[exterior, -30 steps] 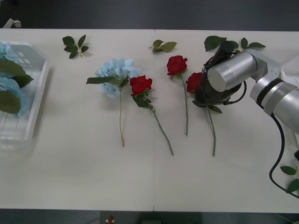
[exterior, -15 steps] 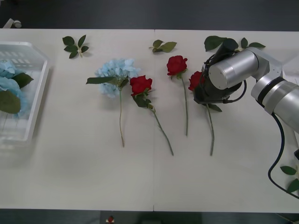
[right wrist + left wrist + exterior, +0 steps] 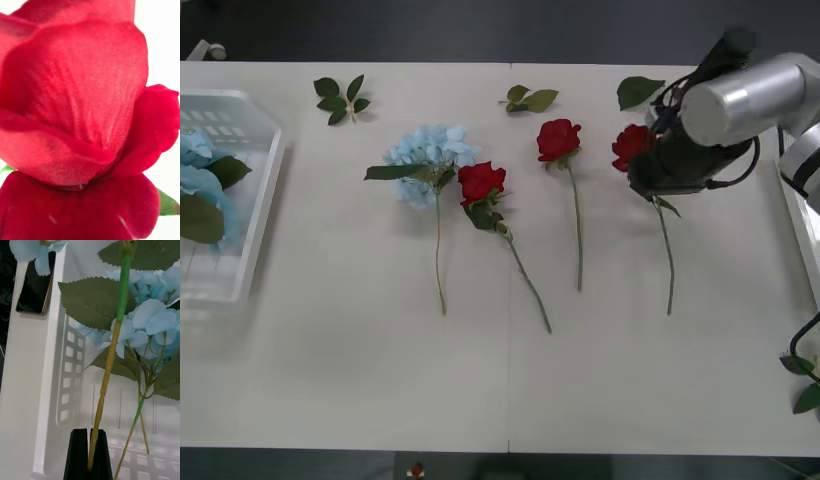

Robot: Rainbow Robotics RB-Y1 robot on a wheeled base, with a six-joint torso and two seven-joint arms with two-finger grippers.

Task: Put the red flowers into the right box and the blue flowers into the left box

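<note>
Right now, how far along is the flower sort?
Done: blue flowers already lie in the left box. In hand: the right gripper carries a red rose toward the right box; the left gripper is shut on a blue flower's stem over the left box. Left: one blue flower and two roses on the table.

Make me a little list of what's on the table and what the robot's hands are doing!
right gripper: carrying a red rose gripped just below its head, stem hanging down, near the right box
left gripper: black fingers pinching a blue flower's stem over the left box
roses on table: two
blue flowers on table: one
left box contents: blue flowers
loose leaves: sprigs along the far edge
beside left box: a phone
</note>
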